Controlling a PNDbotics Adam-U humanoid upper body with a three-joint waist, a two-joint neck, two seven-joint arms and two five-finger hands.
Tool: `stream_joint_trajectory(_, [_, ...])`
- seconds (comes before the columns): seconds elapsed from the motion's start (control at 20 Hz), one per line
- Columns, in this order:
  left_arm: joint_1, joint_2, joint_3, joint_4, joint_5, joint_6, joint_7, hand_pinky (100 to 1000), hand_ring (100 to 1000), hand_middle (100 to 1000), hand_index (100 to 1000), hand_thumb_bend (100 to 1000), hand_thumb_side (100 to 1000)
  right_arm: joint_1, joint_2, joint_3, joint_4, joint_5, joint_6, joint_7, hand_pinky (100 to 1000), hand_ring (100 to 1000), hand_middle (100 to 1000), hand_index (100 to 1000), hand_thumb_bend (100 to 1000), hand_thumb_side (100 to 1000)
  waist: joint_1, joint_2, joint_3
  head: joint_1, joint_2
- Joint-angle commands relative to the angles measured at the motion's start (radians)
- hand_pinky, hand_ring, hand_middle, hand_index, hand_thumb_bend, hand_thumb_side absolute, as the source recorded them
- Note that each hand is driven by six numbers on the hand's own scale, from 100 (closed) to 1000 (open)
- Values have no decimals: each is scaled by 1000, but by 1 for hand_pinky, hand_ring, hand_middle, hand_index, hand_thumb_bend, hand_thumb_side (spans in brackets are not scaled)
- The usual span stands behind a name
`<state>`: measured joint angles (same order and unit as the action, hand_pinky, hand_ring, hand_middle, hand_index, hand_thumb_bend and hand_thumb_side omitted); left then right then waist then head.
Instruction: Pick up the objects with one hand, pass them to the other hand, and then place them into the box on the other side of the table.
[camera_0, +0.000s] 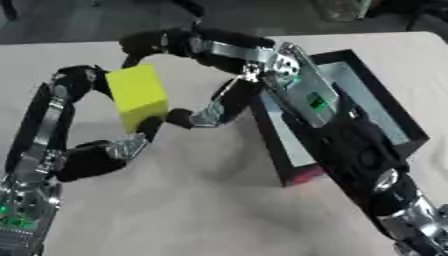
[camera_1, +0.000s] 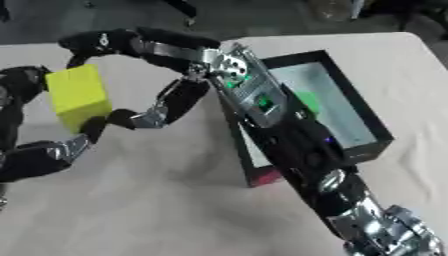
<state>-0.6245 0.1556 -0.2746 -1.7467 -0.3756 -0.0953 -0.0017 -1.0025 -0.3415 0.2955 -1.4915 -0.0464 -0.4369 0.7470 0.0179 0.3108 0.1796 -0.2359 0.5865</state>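
Yellow block (camera_0: 137, 96) held slightly tilted

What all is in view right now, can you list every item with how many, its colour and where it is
Block: one, yellow, held above the table's left part between both hands.
Box: one, black walls with a pale inside, open, on the table's right part; something green shows inside, partly hidden by the right arm.
Table: one, beige, under everything.
Left hand: one, black and silver, coming in from the lower left, fingers curled round the block's left side and bottom.
Right hand: one, black and silver, reaching across from the lower right over the box, fingers touching the block's top and lower right.
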Motion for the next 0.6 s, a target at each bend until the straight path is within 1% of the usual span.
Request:
stream_joint_trajectory(0.05, [-13, -3, -2, -17, -5, -7, -2, 702, 490, 428, 520, 100, 243, -19, -12, -4, -18, -8, -153, 160, 1000, 1000, 826, 1000, 246, 182, 12, -91, 3, -1, -7])
stream_joint_trajectory(0.3, [-13, -11, -8, -11, -14, -12, -6, 702, 491, 428, 520, 100, 244, -20, -10, -5, -19, -15, -136, 160, 1000, 1000, 821, 1000, 234, 175, 11, -89, 4, -1, -7])
stream_joint_trajectory(0.6, [-17, -22, -11, -9, -18, -16, -2, 703, 494, 431, 521, 100, 245, -19, -8, -5, -18, -11, -131, 160, 1000, 1000, 793, 1000, 219, 170, 11, -88, 6, -1, -8])
